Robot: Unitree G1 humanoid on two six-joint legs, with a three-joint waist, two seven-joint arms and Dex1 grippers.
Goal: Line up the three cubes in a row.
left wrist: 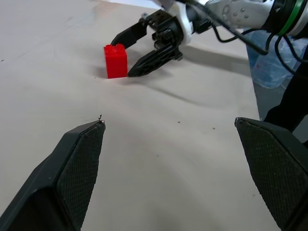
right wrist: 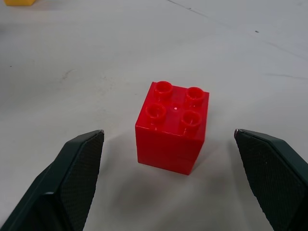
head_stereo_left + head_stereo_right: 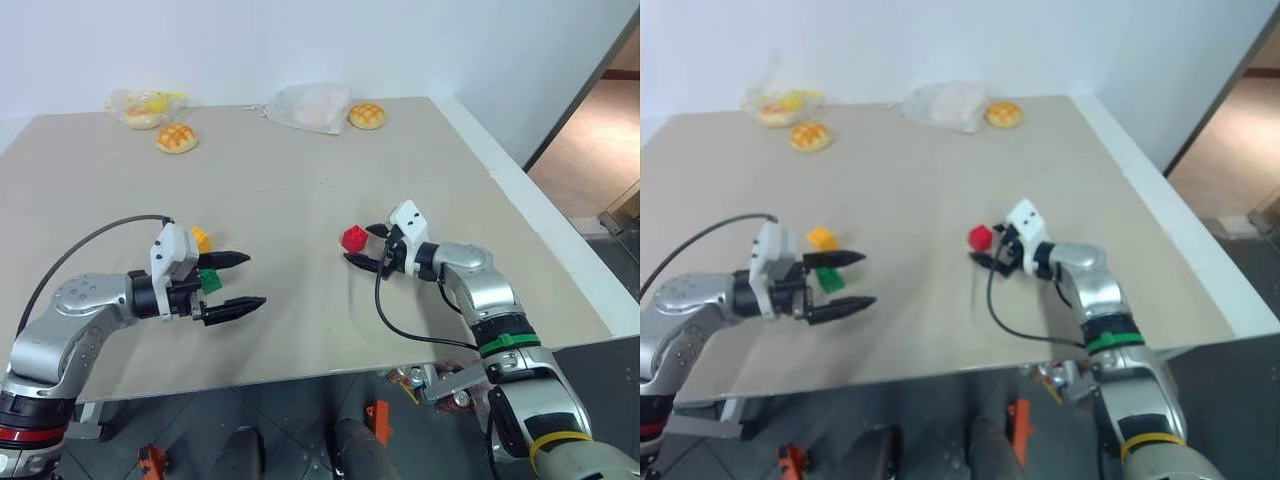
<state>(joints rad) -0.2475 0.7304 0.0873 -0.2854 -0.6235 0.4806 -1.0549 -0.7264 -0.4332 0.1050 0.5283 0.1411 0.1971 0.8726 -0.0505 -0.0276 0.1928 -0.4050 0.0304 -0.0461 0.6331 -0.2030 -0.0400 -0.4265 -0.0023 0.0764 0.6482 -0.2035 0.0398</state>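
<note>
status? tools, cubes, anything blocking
Both tools open: right tool straddling red cube, not closed; left tool empty beside green cube and yellow cube. Cubes not lined up. Nothing blocking.

Buns (image 3: 177, 138) and bags (image 3: 308, 107) on table (image 3: 300, 180)

You are looking down on a broad beige table (image 3: 330, 180) that is taking up most of the frame, with a pale strip (image 3: 520, 190) running along its right edge. A plain white wall (image 3: 300, 45) is standing behind it across the top, evenly lit. In the upper right corner a dark door frame (image 3: 580, 95) is slanting down, and beyond it a warm brown floor (image 3: 590, 150) is showing. Along the bottom of the frame, below the table's near edge, a dark grey floor (image 3: 290, 420) is lying in shadow.
</note>
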